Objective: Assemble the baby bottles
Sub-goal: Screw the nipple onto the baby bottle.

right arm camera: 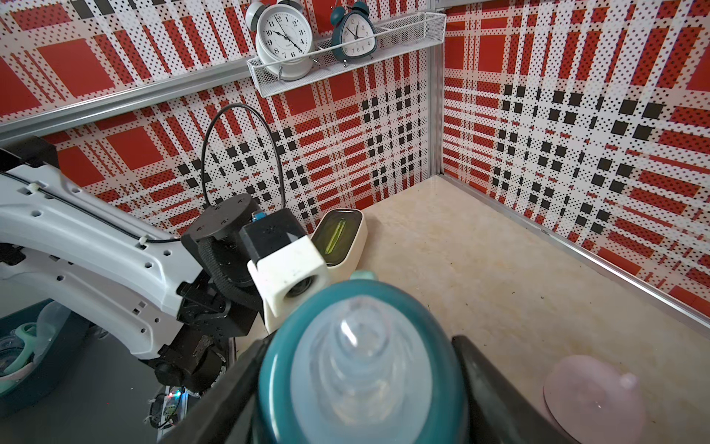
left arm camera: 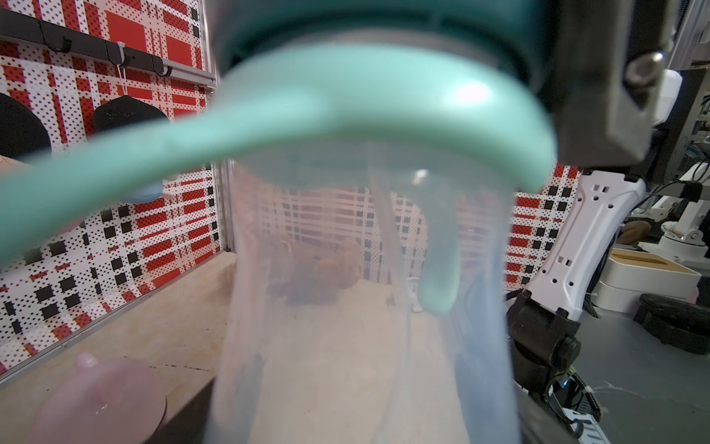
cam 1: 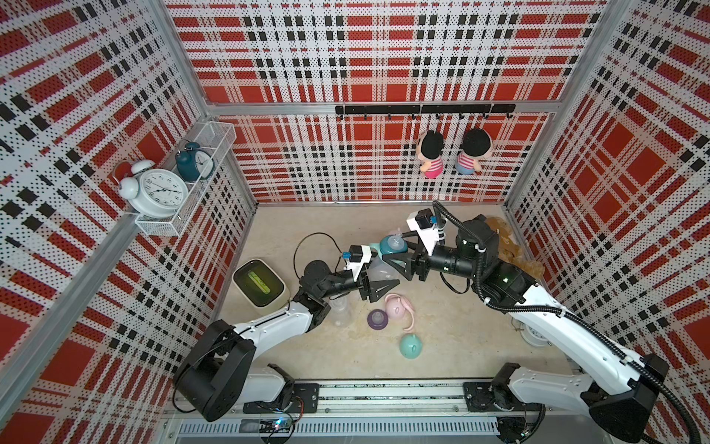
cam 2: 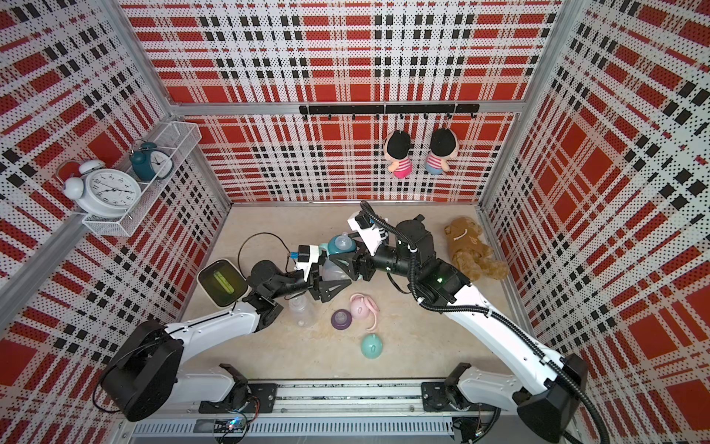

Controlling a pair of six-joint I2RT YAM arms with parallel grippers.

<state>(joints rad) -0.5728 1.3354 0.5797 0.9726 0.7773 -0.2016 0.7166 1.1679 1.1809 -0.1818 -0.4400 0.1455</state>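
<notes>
One blurred bottle [left arm camera: 345,307] in clamped left fingers [cam 1: 380,288], right fingers [right arm camera: 495,388] beside collar [right arm camera: 276,369], hold unclear

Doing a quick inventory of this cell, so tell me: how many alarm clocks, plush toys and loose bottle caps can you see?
Alarm clocks: 2, white and teal
Plush toys: 3, two hanging, one brown on the floor
Loose caps: 3, pink, teal and purple
Total: 8
</notes>
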